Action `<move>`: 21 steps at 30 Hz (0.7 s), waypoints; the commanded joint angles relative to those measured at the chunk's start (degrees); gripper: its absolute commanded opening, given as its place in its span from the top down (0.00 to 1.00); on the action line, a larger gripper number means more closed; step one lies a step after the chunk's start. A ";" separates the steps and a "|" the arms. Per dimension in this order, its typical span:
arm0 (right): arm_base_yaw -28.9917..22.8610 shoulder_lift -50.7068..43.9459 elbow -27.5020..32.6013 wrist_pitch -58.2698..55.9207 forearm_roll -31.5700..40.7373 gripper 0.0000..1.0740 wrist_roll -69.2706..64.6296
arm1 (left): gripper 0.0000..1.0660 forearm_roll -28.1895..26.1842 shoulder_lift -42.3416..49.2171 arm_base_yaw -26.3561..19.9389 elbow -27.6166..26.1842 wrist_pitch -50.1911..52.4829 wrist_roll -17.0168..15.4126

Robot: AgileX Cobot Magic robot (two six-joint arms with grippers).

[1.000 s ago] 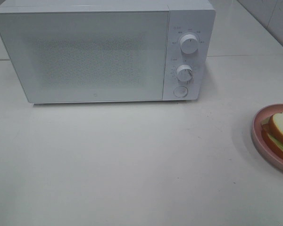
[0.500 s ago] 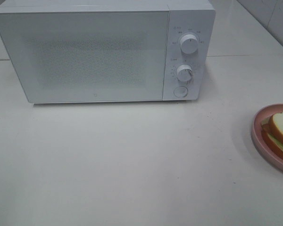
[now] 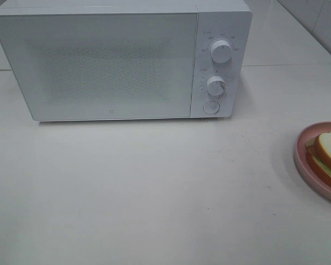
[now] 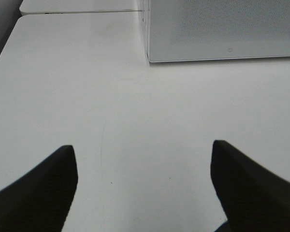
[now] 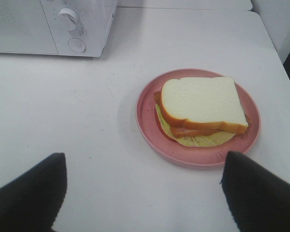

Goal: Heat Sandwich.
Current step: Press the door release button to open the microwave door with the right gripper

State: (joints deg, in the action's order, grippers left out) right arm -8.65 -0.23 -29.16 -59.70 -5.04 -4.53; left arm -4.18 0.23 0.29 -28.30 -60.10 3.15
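Nothing on the table (image 3: 154, 193) has shifted — the sandwich (image 5: 203, 104) sits on its plate (image 5: 146, 110), microwave (image 3: 99, 66) shut — left jaws and right jaws gape wide, empty.

On table (image 3: 154, 193): microwave (image 3: 110, 66) far, left of centre; 2 dials (image 3: 221, 51) stacked on its right side, button (image 3: 211, 107) beneath; plate (image 3: 302, 161) at right edge, nearer (partly out of view); sandwich (image 3: 330, 150) on plate.
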 commanded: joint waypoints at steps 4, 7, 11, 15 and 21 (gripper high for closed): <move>0.34 -1.32 0.29 0.23 0.00 0.22 1.03 | 0.34 -0.17 1.26 0.17 0.11 0.69 0.00; 0.34 -1.32 0.29 0.23 0.00 0.22 1.03 | 0.34 -0.17 1.26 0.17 0.11 0.69 0.00; 0.34 -1.32 0.29 0.23 0.00 0.23 1.03 | 0.34 -0.17 1.26 0.17 0.11 0.69 0.00; 0.34 -1.32 0.29 0.23 0.00 0.24 1.03 | 0.34 -0.17 1.26 0.17 0.11 0.69 0.00; 0.34 -1.32 0.29 0.23 0.00 0.26 1.03 | 0.34 -0.17 1.26 0.17 0.11 0.69 0.00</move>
State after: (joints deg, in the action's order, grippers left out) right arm -8.65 -0.23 -29.16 -59.70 -5.04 -4.47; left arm -4.18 0.23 0.29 -28.30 -60.10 3.15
